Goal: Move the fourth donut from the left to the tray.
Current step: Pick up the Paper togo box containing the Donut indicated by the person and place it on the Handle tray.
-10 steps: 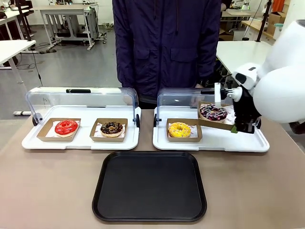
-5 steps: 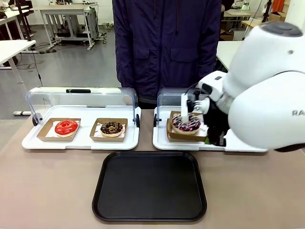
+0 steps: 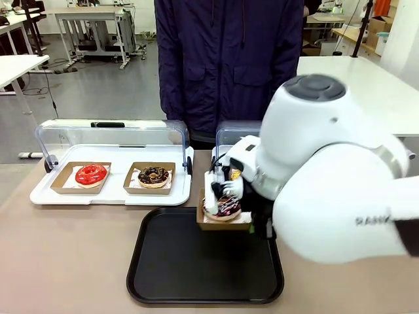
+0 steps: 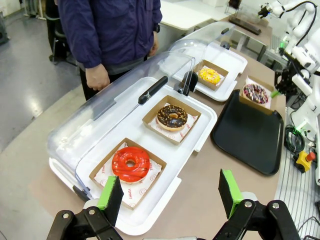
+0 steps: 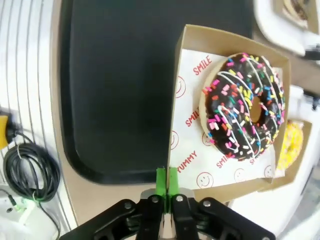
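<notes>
Brown table (image 3: 65, 261), fourth donut (image 5: 245, 107) in carton (image 5: 200, 145), seemingly above tray (image 3: 196, 275)

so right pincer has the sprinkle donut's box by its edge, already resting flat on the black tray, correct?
Not resting. The right pincer grips the box edge, but the front view shows the sprinkle donut held tilted above the black tray's far edge, not set down.

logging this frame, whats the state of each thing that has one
right gripper: shut on the cardboard tray's edge
fourth donut: in its cardboard tray, held above the black tray
black tray: on the table, nothing set on it
left gripper: open, holding nothing
left display lid: open
red donut: in its display tray
crumb donut: in its display tray
</notes>
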`<state>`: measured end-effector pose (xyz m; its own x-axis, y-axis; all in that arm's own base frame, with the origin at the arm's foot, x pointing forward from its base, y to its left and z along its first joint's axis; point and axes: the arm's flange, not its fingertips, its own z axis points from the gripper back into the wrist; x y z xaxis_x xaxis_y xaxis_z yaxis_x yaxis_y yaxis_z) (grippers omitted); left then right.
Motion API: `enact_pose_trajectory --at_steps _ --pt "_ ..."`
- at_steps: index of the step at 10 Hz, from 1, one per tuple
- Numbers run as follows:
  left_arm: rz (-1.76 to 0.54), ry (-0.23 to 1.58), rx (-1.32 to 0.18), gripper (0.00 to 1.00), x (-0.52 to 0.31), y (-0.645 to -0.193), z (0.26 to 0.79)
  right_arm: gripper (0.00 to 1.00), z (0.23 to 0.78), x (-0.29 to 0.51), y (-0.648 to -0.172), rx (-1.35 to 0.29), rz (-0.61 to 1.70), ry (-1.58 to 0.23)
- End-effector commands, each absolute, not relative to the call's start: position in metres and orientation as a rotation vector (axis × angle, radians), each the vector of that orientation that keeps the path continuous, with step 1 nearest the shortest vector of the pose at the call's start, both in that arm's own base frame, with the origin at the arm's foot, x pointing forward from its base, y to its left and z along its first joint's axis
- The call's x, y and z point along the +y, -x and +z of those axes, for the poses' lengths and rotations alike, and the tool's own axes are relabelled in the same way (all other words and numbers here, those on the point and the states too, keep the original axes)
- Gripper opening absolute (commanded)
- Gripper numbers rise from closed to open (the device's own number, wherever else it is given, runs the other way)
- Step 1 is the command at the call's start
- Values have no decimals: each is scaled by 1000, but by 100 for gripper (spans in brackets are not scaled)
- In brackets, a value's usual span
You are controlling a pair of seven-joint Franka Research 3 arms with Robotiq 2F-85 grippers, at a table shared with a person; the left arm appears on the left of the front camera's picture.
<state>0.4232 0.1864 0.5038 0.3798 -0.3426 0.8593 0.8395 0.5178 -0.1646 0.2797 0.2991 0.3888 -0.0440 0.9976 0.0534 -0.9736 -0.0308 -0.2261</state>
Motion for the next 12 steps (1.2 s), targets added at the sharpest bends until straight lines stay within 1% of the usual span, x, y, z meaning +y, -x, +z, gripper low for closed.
enact_pose_trajectory --at_steps 1,4,7,12 --pt "-835 678 -901 100 186 -423 503 2 347 294 -243 -282 1597 182" --pt "-835 678 -901 100 186 -423 503 2 321 318 -222 -300 1624 177" --pt "-835 678 -901 100 186 -423 503 2 302 321 -215 -304 1618 175" --pt "-835 678 -901 100 186 -423 503 2 292 313 -217 -293 1598 174"
